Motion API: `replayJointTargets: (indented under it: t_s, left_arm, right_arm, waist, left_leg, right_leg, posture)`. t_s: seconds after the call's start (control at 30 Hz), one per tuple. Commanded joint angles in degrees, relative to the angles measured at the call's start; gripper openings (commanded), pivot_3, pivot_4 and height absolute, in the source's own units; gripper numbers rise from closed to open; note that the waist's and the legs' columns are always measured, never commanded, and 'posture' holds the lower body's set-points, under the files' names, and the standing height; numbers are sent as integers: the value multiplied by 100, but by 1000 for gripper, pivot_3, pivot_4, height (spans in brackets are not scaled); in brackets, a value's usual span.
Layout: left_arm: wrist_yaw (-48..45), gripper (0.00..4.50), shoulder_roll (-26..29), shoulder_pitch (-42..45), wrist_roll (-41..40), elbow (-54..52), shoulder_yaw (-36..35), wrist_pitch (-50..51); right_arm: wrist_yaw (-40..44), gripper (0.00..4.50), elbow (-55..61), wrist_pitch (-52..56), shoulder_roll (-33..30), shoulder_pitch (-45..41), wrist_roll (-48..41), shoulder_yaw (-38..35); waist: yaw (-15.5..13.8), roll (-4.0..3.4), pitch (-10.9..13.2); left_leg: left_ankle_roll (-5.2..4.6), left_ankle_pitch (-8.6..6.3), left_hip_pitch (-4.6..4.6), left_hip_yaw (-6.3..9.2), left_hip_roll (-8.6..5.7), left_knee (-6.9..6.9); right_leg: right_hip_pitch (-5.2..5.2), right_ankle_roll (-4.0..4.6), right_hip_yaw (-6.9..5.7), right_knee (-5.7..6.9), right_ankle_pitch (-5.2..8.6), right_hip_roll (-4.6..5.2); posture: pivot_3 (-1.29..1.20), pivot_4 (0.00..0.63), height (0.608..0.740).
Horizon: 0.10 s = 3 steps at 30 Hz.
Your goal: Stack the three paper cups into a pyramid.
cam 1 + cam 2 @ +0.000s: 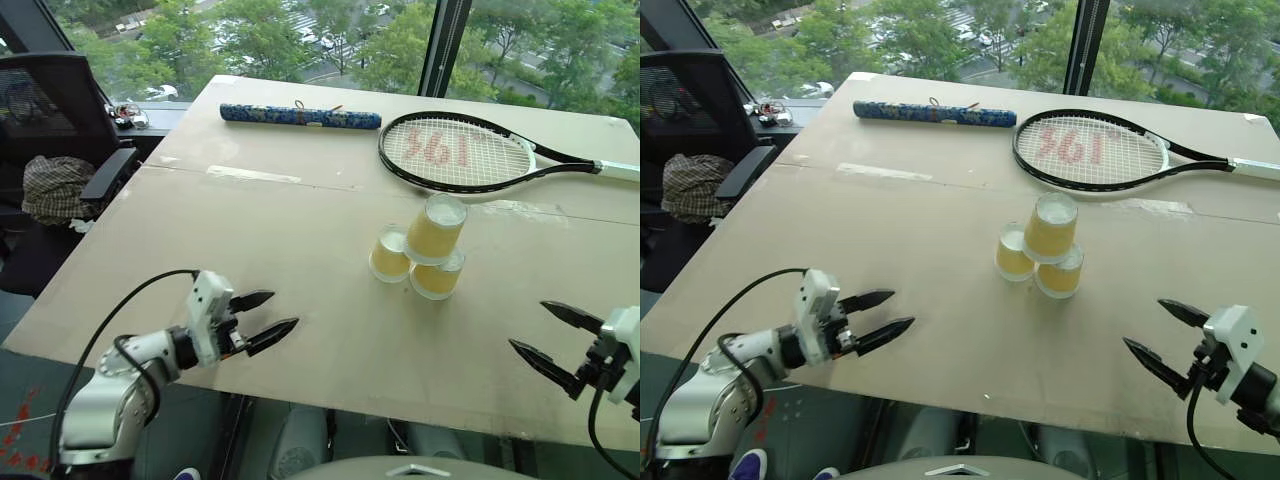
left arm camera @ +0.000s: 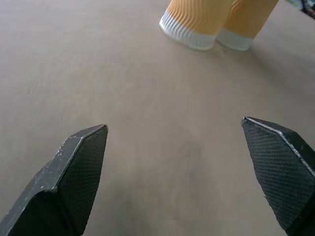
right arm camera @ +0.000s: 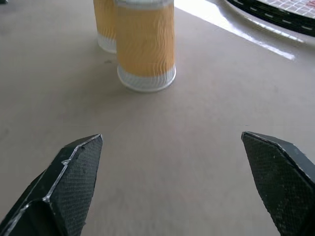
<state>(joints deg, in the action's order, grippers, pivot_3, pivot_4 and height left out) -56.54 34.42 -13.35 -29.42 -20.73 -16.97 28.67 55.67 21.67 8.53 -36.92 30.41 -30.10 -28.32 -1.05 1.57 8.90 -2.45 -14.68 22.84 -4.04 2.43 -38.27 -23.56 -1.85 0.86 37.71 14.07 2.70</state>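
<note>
left gripper (image 1: 275, 313) jaws apart, empty | right gripper (image 1: 553, 335) jaws apart, empty | cups (image 1: 425, 250) mid-table: two inverted, touching, third on top, upright | racket (image 1: 455, 152) just behind | your risk: any nudge would've toppled it

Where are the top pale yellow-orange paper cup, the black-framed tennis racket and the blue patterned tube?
top pale yellow-orange paper cup (image 1: 436, 232), left eye view, on its side wall.
black-framed tennis racket (image 1: 455, 153), left eye view, on the strings of its head.
blue patterned tube (image 1: 300, 116), left eye view, at mid-length.
</note>
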Motion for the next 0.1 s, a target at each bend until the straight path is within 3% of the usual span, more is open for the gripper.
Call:
replayJointTargets:
  t_s: [0.03,0.1]
  left_arm:
    - [159,4458,3,-294,-89,-332,-270,-228]
    - [281,4458,-16,-343,-87,-366,-266,-230]
  right_arm:
    - [224,4500,-263,-254,-106,122,-2,-377]
    - [288,4500,-357,-287,-134,106,-9,-393]
  waist:
    - [19,-2,-3]
    - [22,-2,-3]
  left_leg:
    - [1,0,-1,-1,-1,0]
    - [3,-2,-2,-2,0,0]
  right_leg:
    - [0,-2,0,0,1,5]
    - [0,-1,-1,0,1,8]
  posture:
    - [0,150,740]
    - [0,150,740]
